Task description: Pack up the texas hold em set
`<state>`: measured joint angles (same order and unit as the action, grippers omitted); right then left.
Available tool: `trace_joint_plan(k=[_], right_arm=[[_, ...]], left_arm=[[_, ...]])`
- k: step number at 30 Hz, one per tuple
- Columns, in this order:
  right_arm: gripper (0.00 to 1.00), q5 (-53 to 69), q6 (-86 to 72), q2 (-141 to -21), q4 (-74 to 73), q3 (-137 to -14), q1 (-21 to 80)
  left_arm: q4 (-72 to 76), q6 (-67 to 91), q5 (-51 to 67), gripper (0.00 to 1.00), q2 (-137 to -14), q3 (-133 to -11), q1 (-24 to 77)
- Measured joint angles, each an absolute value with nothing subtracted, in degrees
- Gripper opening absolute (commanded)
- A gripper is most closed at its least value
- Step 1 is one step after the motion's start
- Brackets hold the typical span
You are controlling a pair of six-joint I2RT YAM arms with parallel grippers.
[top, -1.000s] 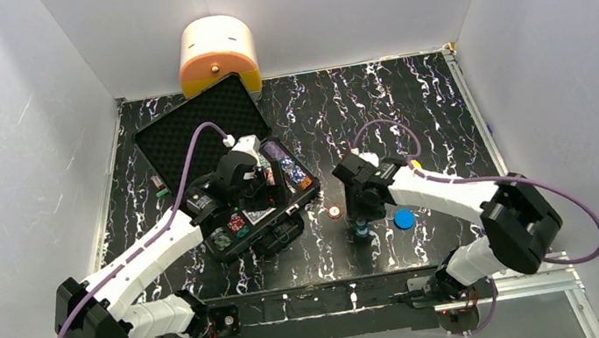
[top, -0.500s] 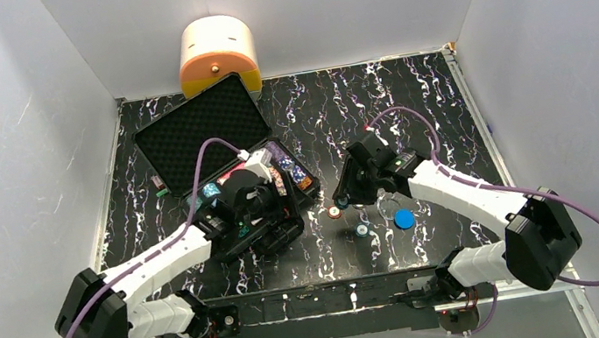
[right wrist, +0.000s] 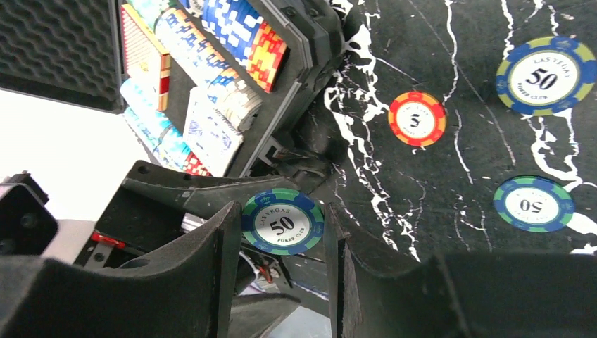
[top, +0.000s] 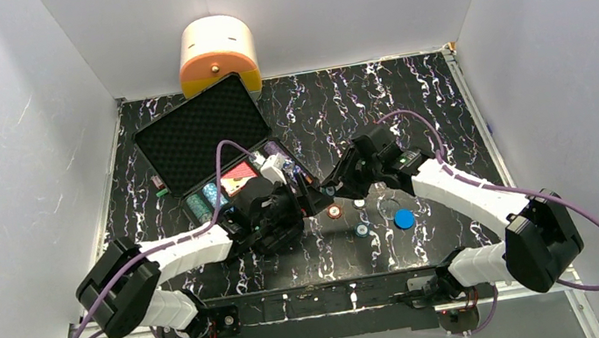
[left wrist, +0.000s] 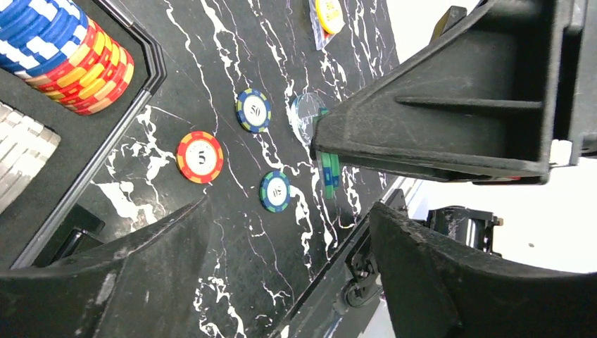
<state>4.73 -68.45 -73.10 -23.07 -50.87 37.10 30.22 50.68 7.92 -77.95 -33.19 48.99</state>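
Observation:
The black case stands open at the left, with its foam lid (top: 198, 134) up and rows of chips (right wrist: 239, 35) and card decks in the tray. My right gripper (right wrist: 282, 224) is shut on a blue-green 50 chip (right wrist: 282, 222), held off the table beside the case's right edge (top: 335, 183). My left gripper (left wrist: 288, 211) is open and empty above loose chips: a red 5 chip (left wrist: 200, 156), a blue-yellow 50 chip (left wrist: 253, 110) and a blue-green chip (left wrist: 275, 191). It is just right of the case (top: 307, 200). A blue disc (top: 404, 219) lies to the right.
A cream-and-orange rounded container (top: 217, 52) stands behind the case at the back wall. A yellow disc (left wrist: 329, 13) lies further right on the table. The two grippers are very close together. The table's metal front rail (top: 322, 294) runs near the arm bases.
My right gripper has risen from the loose chips with one chip and moved left towards the case. My left gripper has swung right, off the case, to the case's right edge.

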Motion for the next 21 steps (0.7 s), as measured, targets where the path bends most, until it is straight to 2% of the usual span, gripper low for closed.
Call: trace_joint_plan(k=[3, 10, 18, 21], right_arm=[[0.34, 5.78, -69.41, -73.10, -22.04, -50.87, 36.84], [0.34, 7.73, -70.61, -73.12, -20.69, -50.78, 36.49], [0.35, 9.34, -70.65, -73.36, -18.57, -50.02, 36.38], [0.40, 9.65, -70.26, -74.15, -18.70, -49.87, 36.34]], left_arm=[[31.92, 52.42, 7.44, 0.58, -79.22, -33.19, 48.99], [37.45, 55.42, 4.75, 0.47, -79.68, -32.67, 49.10], [41.01, 57.84, 3.86, 0.02, -80.68, -32.29, 49.17], [41.15, 57.56, 3.86, 0.00, -81.56, -32.40, 49.25]])
